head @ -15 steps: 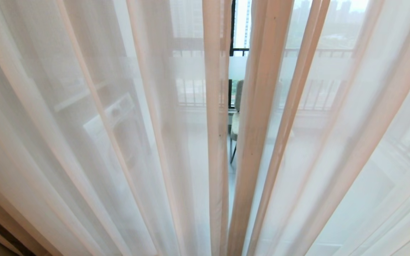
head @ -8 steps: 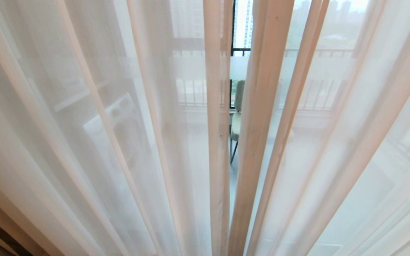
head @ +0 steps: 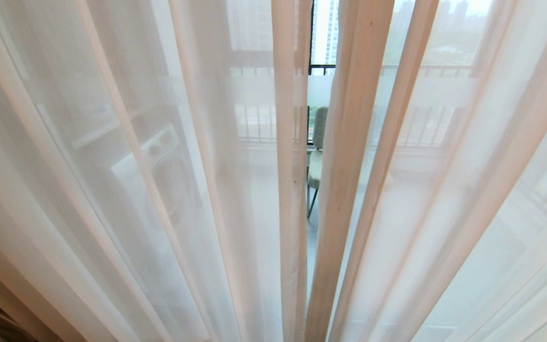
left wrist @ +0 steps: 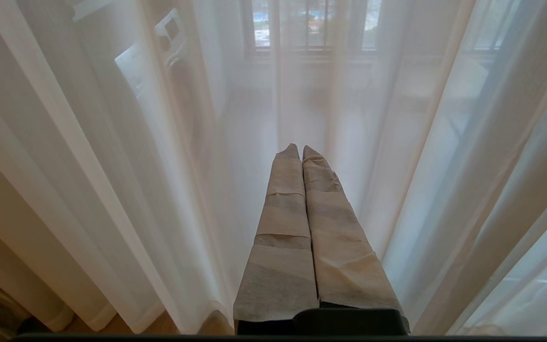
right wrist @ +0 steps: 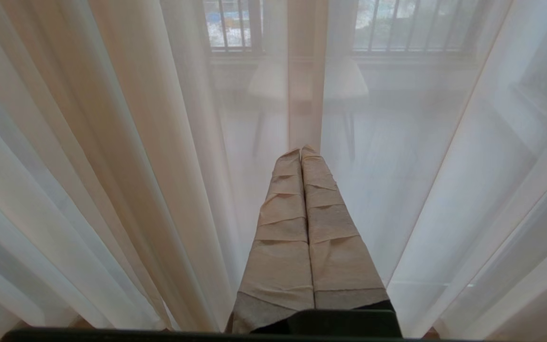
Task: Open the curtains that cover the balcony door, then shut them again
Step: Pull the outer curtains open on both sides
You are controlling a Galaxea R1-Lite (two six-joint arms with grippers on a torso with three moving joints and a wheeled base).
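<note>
With both fingers pressed together, left end effector and right end effector point at curtains just ahead; risk: sheer cloth slips, or snags.

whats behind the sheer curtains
Through the narrow gap in the sheer curtains: a chair, balcony railing and distant towers. Through the cloth, dimly: a white appliance, probably a washing machine. The rest is veiled.

A narrow slit between the sheer curtains is seemingly the only opening; folds block elsewhere.
</note>
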